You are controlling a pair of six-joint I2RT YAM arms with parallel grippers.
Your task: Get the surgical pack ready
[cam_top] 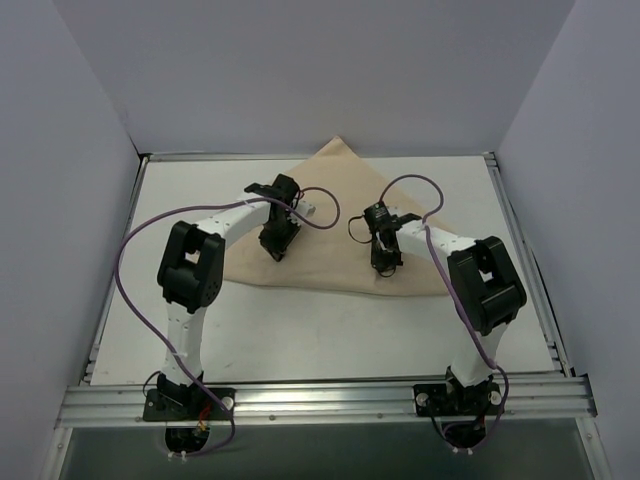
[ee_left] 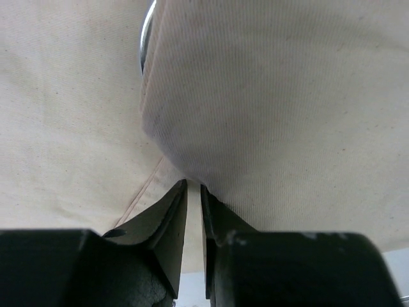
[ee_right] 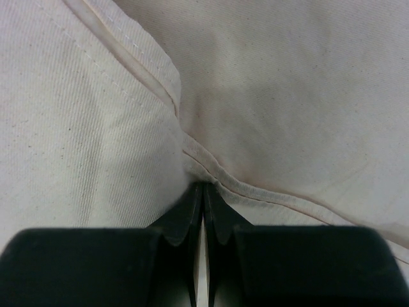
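**Both grippers pinch the folded cloth on the table**

The beige cloth [cam_top: 330, 252] lies spread on the white table [cam_top: 330, 335]. Seen from above it forms a broad triangle whose peak reaches the table's far rail and whose long base runs across the near side.

The left gripper [cam_top: 273, 252] points down onto the cloth's left part, just inside its near edge. In the left wrist view its black fingers [ee_left: 167, 220] are drawn almost together, leaving only a slim slit. The lower corner of a raised flap of cloth comes down into their tips, so the gripper appears to be nipping that flap. Above the flap's upper left edge a curved strip of shiny steel [ee_left: 146, 38] peeks out. The rest of that object is hidden under the cloth.

The right gripper [cam_top: 385, 266] points down onto the cloth's right part, likewise near the base edge and well apart from the left one. In the right wrist view its fingers [ee_right: 182, 214] are pressed tight together. A stitched hem [ee_right: 214, 171] of the cloth runs into their tips, where overlapping layers meet, and it seems to be pinched there.
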